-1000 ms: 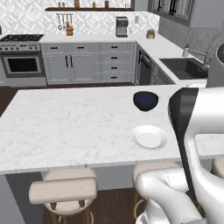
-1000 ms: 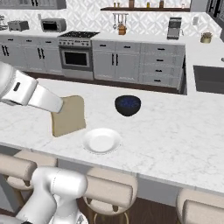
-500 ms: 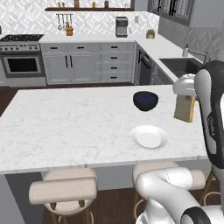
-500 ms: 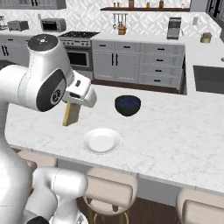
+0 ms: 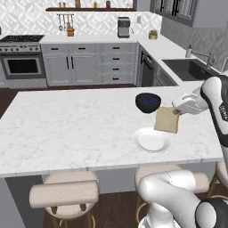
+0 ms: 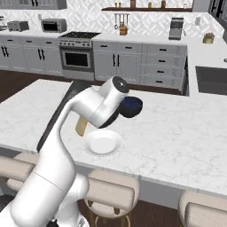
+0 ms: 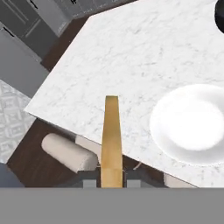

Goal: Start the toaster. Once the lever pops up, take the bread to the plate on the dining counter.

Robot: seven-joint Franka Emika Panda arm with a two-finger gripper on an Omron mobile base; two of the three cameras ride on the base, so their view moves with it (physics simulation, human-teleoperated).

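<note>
My gripper [image 5: 177, 112] is shut on the bread [image 5: 167, 120], a thin golden-tan slice hanging upright above the dining counter [image 5: 67, 129]. In the left base view the slice hangs just right of the round white plate [image 5: 152, 140], level with its far rim. The hand view shows the bread [image 7: 111, 131] edge-on between the gripper's [image 7: 111, 181] two tips, with the plate [image 7: 192, 124] off to the right. From the right base view my own arm covers most of the bread [image 6: 81, 127], which is beside the plate [image 6: 103, 143]. The toaster [image 6: 17, 25] stands on the far back counter.
A dark blue bowl [image 5: 148, 102] sits just behind the plate. Padded stools [image 5: 66, 192] stand under the counter's near edge. A stove [image 6: 76, 53] and grey cabinets line the back wall, and a sink [image 5: 189, 69] is set in the right-hand counter.
The arm has swung the bread from the right side leftward and lower, closer to the plate. Plate, bowl and base have stayed put.
</note>
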